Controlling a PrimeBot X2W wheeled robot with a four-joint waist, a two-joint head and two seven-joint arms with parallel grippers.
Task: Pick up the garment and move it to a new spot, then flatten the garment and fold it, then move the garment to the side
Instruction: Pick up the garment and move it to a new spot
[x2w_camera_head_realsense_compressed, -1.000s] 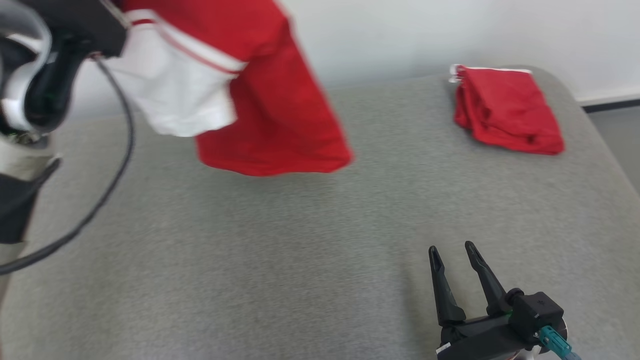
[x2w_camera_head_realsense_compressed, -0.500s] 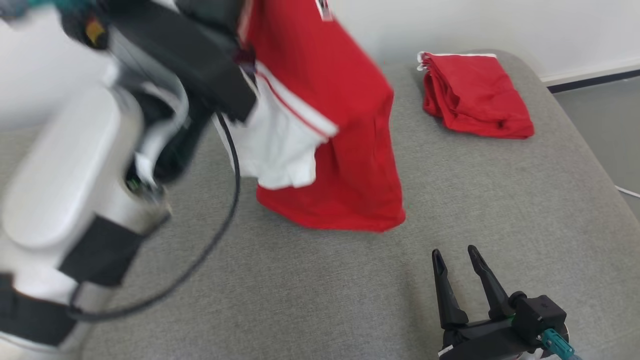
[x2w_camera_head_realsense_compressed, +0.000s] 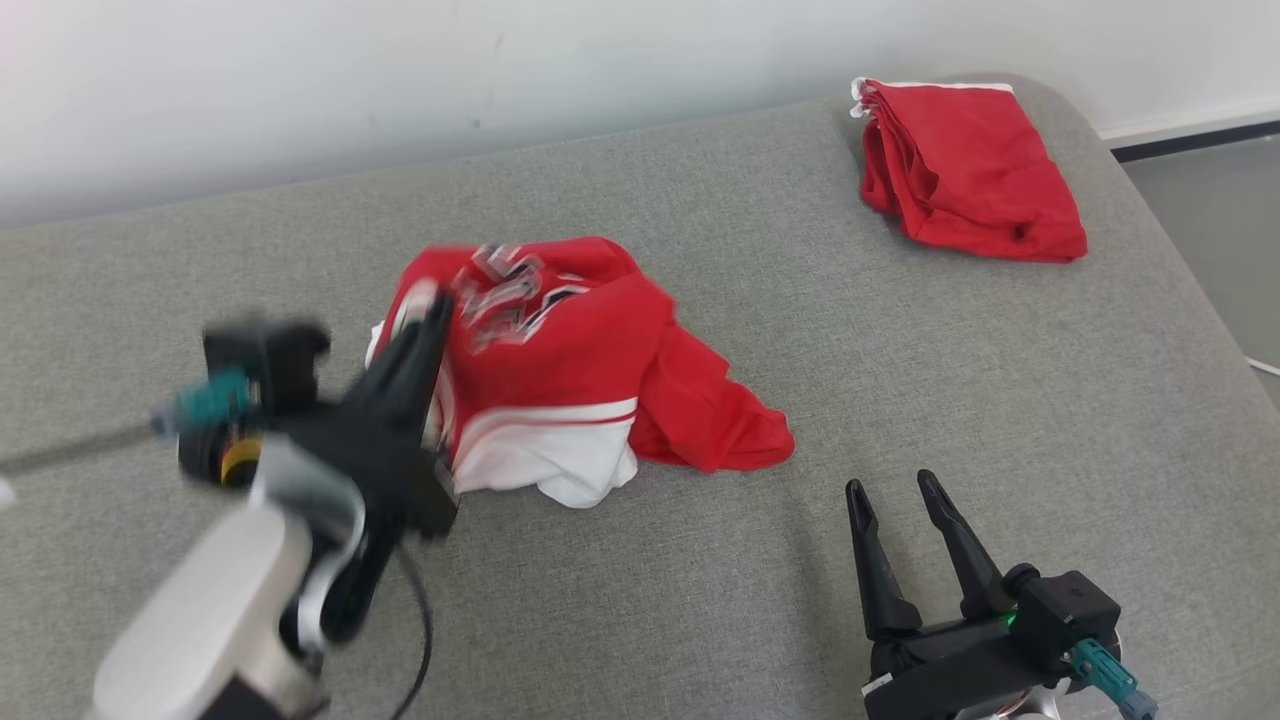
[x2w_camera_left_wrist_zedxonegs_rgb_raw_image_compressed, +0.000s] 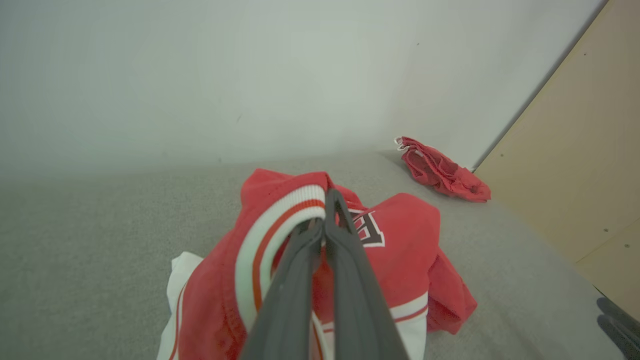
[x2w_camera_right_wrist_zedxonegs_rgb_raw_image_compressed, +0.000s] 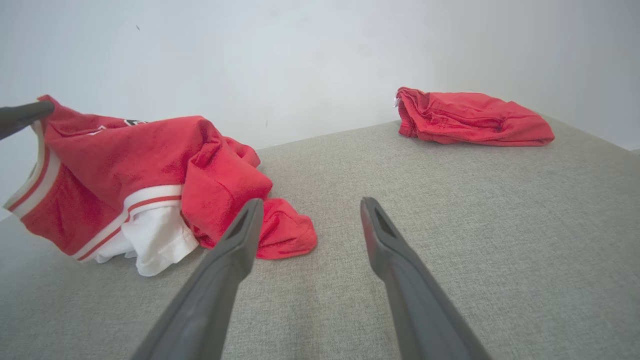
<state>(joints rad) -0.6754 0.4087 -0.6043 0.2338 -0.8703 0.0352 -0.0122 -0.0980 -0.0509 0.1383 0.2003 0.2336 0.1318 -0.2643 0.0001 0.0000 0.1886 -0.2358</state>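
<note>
- At the far left of the head view, the left gripper (x2w_camera_head_realsense_compressed: 435, 305) shows blurred, its pale forearm rising from the bottom edge.
- Its jaws are pressed together on the garment (x2w_camera_head_realsense_compressed: 560, 350), pinching a white band with a red stripe at the cloth's left edge; in the left wrist view that band wraps over the fingertips of the left gripper (x2w_camera_left_wrist_zedxonegs_rgb_raw_image_compressed: 330, 195).
- Seen from the right wrist, the pinched edge is held up off the grey padded surface (x2w_camera_right_wrist_zedxonegs_rgb_raw_image_compressed: 450, 210), while the rest of the garment (x2w_camera_right_wrist_zedxonegs_rgb_raw_image_compressed: 150, 145) sags down to it.
- Around the middle of the grey padded surface (x2w_camera_head_realsense_compressed: 700, 600), the garment lies crumpled: red, with lettering on top, a white part at the near side and a red fold trailing to the right.
- Right of it and nearer the robot, the right gripper (x2w_camera_head_realsense_compressed: 890, 485) hovers with its jaws spread and nothing between them, apart from the cloth.
- At the far right corner, by the wall (x2w_camera_head_realsense_compressed: 400, 80), a second red garment (x2w_camera_head_realsense_compressed: 970, 170) lies folded, well apart from the first.
</note>
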